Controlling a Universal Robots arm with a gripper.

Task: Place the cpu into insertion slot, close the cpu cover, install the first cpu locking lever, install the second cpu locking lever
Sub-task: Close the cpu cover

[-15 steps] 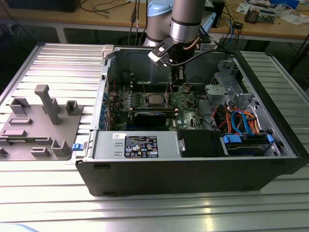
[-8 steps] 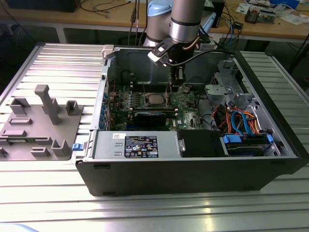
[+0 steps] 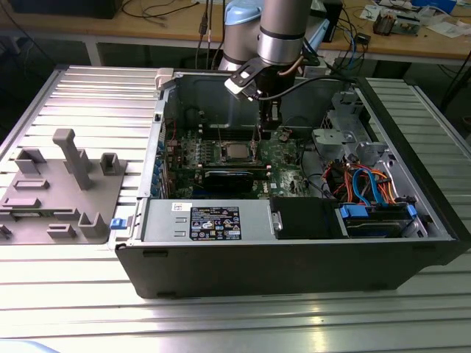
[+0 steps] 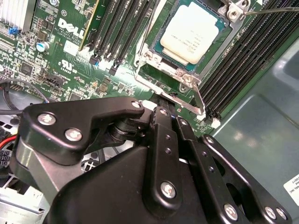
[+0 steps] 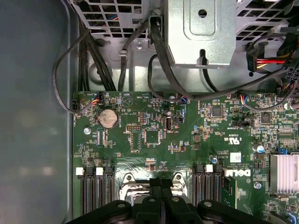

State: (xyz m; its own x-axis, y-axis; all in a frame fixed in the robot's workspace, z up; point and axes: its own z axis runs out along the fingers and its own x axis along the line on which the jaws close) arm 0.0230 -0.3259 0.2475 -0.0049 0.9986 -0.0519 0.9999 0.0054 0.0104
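Gripper (image 3: 269,131) closed over the motherboard (image 5: 154,154), cpu (image 3: 235,152) sitting in its socket.

In the exterior view, we are seeing the arm reaching down into the open computer case (image 3: 294,265). The gripper is hanging near the cpu, toward the exterior view's right of it, and the cpu is lying flat in the insertion slot (image 3: 221,153). In the second wrist view, the cpu cover (image 4: 227,39) is standing open beside the cpu like a frame. A thin wire lever (image 4: 200,100) is running along the socket edge, just beside the black fingertips. In the first wrist view, we are looking at the two fingers (image 5: 155,189) pressed together into a narrow closed grip above the green board, with silvery socket metal just beside them.
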